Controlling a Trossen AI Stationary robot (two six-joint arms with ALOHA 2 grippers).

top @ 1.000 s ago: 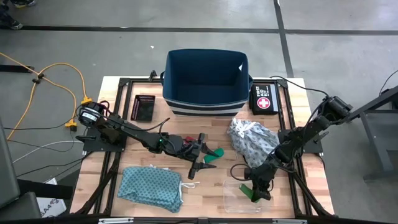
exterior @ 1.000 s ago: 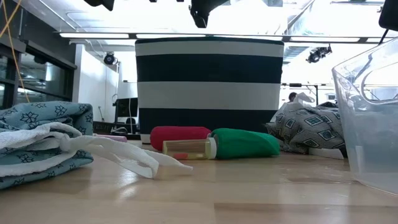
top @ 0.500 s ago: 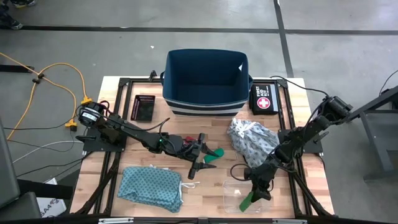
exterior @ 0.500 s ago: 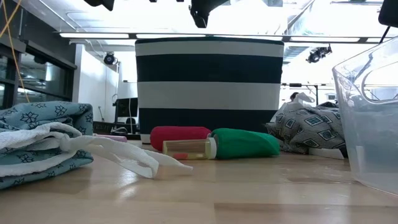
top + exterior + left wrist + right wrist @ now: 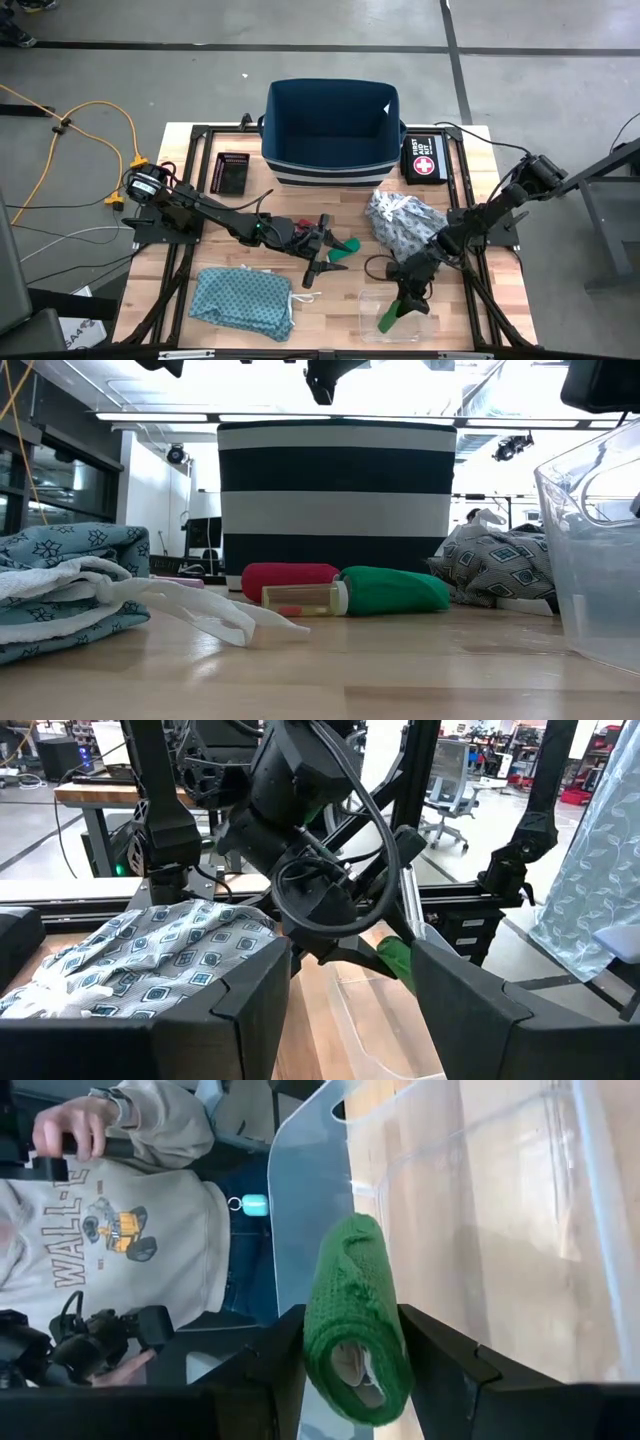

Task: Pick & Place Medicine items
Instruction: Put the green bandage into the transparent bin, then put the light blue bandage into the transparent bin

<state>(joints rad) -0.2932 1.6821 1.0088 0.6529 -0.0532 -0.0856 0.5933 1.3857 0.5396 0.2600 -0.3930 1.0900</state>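
The right gripper (image 5: 352, 1365) clamps a green tube (image 5: 355, 1315) over the clear bin (image 5: 372, 312), its lower end in plain view. The left gripper (image 5: 322, 245) waits with fingers spread and empty beside a second green tube (image 5: 345, 246).

Right gripper (image 5: 392, 313) carried green tube (image 5: 388, 318) leftward.

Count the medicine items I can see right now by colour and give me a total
Green tubes: 2, one on the table, one in the right claw over the clear bin
Red tube: 1
Orange vial: 1
Total: 4
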